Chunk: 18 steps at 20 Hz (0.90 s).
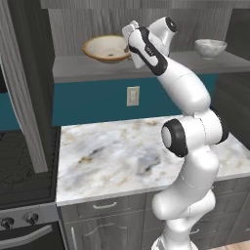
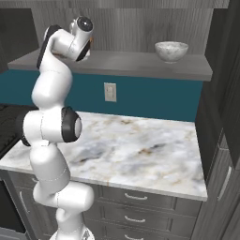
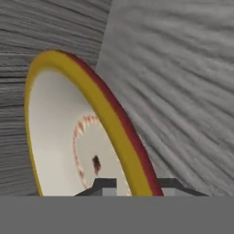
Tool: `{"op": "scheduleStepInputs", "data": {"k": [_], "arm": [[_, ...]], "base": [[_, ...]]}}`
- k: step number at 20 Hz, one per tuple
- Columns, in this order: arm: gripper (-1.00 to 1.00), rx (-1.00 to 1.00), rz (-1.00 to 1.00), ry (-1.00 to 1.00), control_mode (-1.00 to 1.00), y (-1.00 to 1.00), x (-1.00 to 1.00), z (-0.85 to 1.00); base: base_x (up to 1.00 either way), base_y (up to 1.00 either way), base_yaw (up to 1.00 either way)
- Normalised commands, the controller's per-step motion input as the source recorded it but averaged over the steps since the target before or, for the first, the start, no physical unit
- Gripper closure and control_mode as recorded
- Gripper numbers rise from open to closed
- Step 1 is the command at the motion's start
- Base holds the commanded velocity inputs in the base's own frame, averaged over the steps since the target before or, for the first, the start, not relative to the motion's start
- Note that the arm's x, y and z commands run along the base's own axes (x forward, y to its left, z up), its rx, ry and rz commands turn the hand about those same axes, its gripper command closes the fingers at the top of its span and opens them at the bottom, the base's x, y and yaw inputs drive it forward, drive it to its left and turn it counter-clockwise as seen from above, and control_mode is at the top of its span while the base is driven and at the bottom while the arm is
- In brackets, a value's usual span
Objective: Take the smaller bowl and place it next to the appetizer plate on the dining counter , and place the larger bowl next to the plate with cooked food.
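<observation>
The larger bowl (image 1: 104,49), cream inside with an orange-brown rim, is held tilted in my gripper at the left of a grey wall shelf (image 1: 88,66). My gripper (image 1: 128,48) is at its right rim. In the hand view the bowl's rim (image 3: 107,119) runs down between my two fingertips (image 3: 104,185), and the gripper (image 3: 137,185) is shut on it. The smaller bowl (image 1: 211,47) (image 2: 171,50), marbled grey-white, stands upright and untouched at the shelf's right end. The dining counter and both plates are out of view.
Below the shelf lies a marble worktop (image 1: 122,156) (image 2: 136,150) over grey drawers, with a wall outlet (image 1: 133,95) on the teal backsplash. A stove (image 1: 22,195) adjoins on the left. Dark cabinets close the right side (image 2: 225,117).
</observation>
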Motion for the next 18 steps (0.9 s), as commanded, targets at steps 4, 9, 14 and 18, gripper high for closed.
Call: {"op": "scheduleStepInputs", "data": {"k": [4,9,14,18], "arm": [[1.0,0.1,-0.07,-0.1,-1.0,-0.52,-1.0,0.0],[1.0,0.09,-0.1,-0.11,-1.0,-0.46,-1.0,0.04],[1.0,0.01,-0.13,-0.04,-1.0,-0.36,-1.0,0.35],[1.0,0.0,-0.03,0.1,-1.0,-0.54,-1.0,0.62]], "base": [[0.0,0.0,0.0],[0.0,0.0,0.0],[0.0,0.0,0.0],[0.0,0.0,0.0]]}}
